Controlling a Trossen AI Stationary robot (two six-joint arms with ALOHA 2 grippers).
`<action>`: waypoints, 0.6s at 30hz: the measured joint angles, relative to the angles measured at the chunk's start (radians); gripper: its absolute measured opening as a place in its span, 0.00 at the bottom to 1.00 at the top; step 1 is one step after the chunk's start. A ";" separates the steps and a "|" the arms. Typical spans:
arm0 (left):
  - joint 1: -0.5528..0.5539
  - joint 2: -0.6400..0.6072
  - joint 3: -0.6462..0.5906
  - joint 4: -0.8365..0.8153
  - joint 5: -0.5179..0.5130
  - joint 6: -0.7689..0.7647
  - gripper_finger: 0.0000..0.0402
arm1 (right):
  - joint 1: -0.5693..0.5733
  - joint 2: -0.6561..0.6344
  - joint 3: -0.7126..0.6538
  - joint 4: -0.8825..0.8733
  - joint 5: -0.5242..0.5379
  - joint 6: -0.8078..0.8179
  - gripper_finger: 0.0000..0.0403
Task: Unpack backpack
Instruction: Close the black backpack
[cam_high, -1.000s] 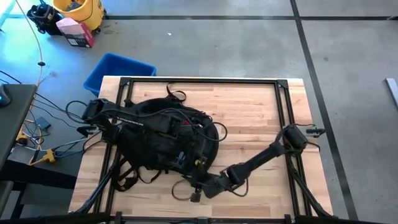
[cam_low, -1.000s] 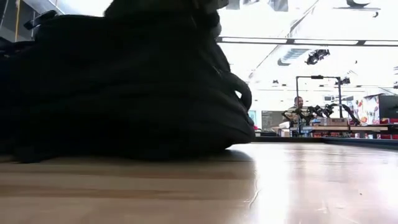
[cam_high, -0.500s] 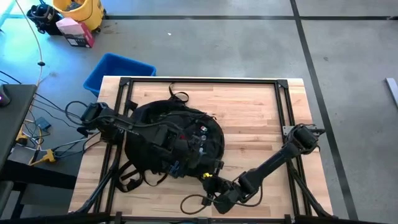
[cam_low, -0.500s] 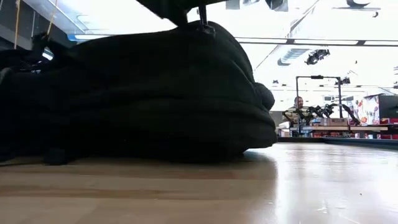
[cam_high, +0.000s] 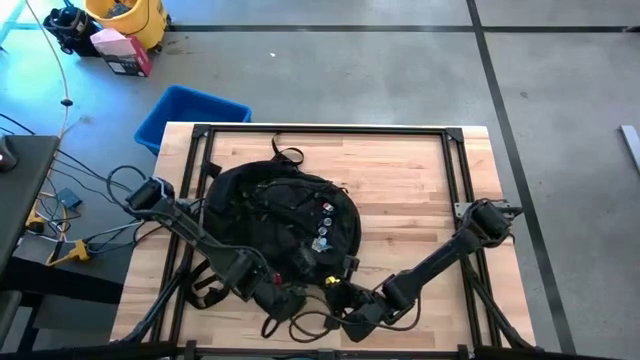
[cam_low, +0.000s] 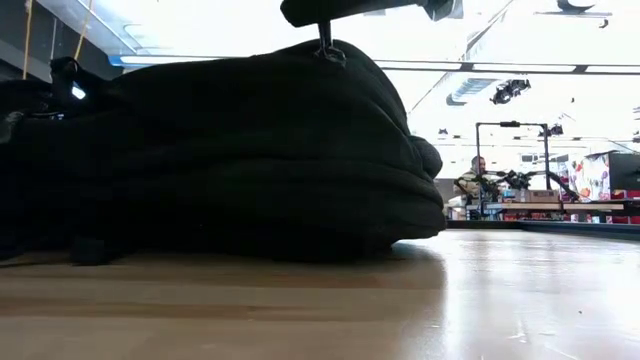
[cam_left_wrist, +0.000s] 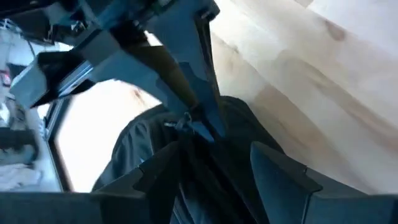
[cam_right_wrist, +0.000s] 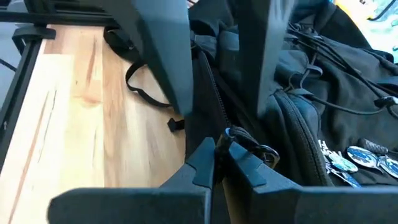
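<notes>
Right fingers (cam_right_wrist: 222, 163) pinch the backpack (cam_high: 280, 215) zipper pull (cam_right_wrist: 233, 134), seen only by wrist; left fingers (cam_left_wrist: 217, 171) spread.

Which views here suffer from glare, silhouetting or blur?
Low view: bright ceiling lights wash out the background, the backpack shows as a near-black silhouette, and glare sits on the table. Left wrist view: soft and blurred, with a washed-out bright patch. High view: evenly lit and clear.
</notes>
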 joint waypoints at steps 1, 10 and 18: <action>0.002 0.013 0.000 0.013 -0.003 0.016 0.43 | 0.002 0.000 0.000 0.002 -0.022 -0.014 0.00; 0.022 0.089 -0.001 0.106 -0.002 0.112 0.43 | 0.016 0.000 0.007 0.002 -0.212 -0.059 0.00; 0.021 0.136 -0.002 0.162 0.004 0.144 0.41 | 0.015 0.000 0.007 0.002 -0.230 -0.059 0.00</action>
